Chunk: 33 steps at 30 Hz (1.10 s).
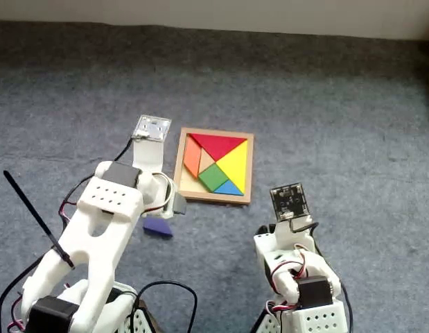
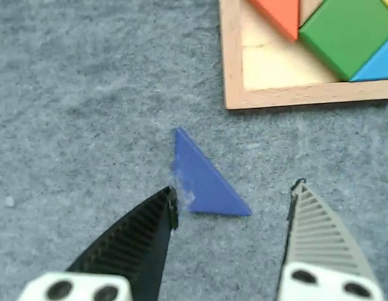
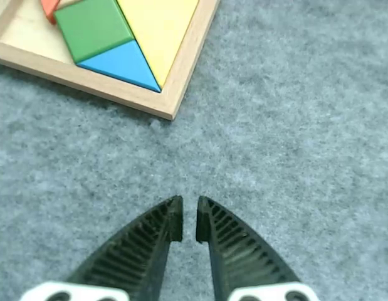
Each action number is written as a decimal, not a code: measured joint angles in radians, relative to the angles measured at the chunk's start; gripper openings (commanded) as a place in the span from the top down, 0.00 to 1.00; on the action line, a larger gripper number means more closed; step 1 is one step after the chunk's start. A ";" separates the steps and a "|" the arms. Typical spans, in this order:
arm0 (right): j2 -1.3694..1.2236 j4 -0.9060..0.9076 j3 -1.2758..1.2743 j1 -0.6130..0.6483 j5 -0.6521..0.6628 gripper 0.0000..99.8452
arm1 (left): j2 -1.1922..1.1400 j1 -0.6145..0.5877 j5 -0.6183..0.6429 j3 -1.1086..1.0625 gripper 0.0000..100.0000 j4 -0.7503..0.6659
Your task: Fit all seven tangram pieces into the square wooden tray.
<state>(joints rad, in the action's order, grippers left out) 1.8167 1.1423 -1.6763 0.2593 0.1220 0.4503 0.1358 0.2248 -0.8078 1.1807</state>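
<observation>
Blue triangle [image 2: 203,182] just before spread, empty left hand [image 2: 235,188]

wooden tray [image 2: 230,56]: 1 | coloured pieces [image 1: 235,166] in it: 5 | loose blue triangle [image 2: 203,182]: 1 | grippers: 2, left gripper [image 2: 235,188], right gripper [image 3: 188,200]

We are looking down on a surface [image 1: 325,104] covered in a grey-blue, felt-like cloth that is stretching from edge to edge. At twelve o'clock a pale strip [image 1: 269,14] is running along its far border; whether it is wall or floor we cannot tell. Soft, even light is casting only faint shadows.
</observation>
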 measured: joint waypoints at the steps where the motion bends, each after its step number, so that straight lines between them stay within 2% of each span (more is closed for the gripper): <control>1: 0.000 0.000 0.000 0.000 0.000 0.94 | 0.000 -0.014 0.002 -0.008 0.71 0.000; 11: 0.000 0.000 0.000 0.000 0.000 0.94 | 0.000 -0.043 0.000 -0.086 0.71 0.003; 15: 0.000 0.000 0.000 0.000 0.000 0.94 | 0.000 -0.040 -0.044 -0.133 0.71 0.003; 22: 0.000 0.000 0.000 0.000 0.000 0.94 | 0.000 -0.040 -0.058 -0.229 0.71 -0.110; 33: 0.000 0.000 0.000 0.000 0.000 0.94 | 0.002 -0.040 -0.058 -0.230 0.71 -0.155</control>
<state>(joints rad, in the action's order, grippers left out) 1.8167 1.1423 -1.6763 0.2593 0.1220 0.4519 0.0959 0.1665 -1.0380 1.0257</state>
